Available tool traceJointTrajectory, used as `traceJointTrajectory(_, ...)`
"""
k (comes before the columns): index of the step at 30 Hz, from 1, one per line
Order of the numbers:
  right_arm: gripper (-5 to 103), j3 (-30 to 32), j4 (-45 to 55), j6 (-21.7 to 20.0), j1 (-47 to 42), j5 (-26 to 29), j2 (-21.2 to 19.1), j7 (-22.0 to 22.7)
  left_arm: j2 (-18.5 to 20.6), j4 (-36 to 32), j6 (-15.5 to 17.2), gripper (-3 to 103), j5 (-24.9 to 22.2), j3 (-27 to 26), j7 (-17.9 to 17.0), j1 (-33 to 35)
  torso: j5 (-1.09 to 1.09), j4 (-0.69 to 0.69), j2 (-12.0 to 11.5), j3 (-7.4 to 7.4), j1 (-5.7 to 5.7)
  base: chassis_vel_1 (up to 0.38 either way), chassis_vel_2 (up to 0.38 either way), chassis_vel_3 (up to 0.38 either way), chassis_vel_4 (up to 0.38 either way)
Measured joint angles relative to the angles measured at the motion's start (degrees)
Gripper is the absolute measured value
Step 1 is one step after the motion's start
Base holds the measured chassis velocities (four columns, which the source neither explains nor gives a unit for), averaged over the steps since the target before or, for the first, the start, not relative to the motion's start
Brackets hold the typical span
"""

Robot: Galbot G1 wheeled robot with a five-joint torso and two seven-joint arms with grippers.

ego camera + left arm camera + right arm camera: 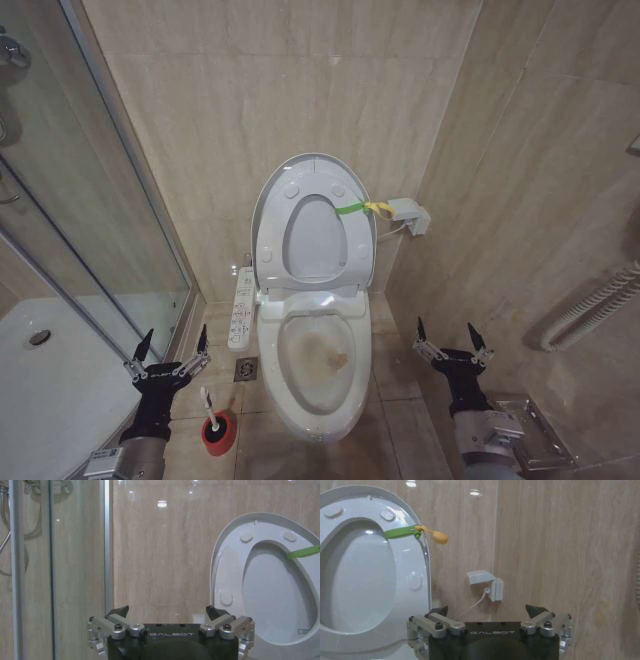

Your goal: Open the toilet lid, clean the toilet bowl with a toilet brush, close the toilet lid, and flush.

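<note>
- The left claw (170, 350) hangs low on the robot's left of the toilet, its two fingers spread wide apart and gripping nothing.
- Just below and beside it, the toilet brush (214, 424) stands on the floor tiles, a thin white handle leaning up out of a round red base, not touching the claw.
- The right claw (455, 338) hangs at the same height on the other side of the toilet, fingers likewise spread wide and empty.
- Between the two claws sits the toilet bowl (318, 372), white, with a brownish-yellow stain inside.
- A long white button panel (241, 308) runs along the bowl's left side.
- The toilet lid (312, 225) stands raised upright against the beige tiled wall, with a green-and-yellow strap (364, 208) tied at its right edge.
- A glass shower enclosure (90, 200) stands to the left.
</note>
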Motion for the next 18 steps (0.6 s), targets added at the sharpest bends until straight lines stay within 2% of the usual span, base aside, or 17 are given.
traceJointTrajectory(18,100,-0.1,0.1,-0.5,0.5,0.5,-0.1,-0.1,0.0,0.0,0.0,100,0.0,0.0,0.0,0.0,0.0,0.0,0.0,0.0,0.0,0.0,0.0,0.0,0.0)
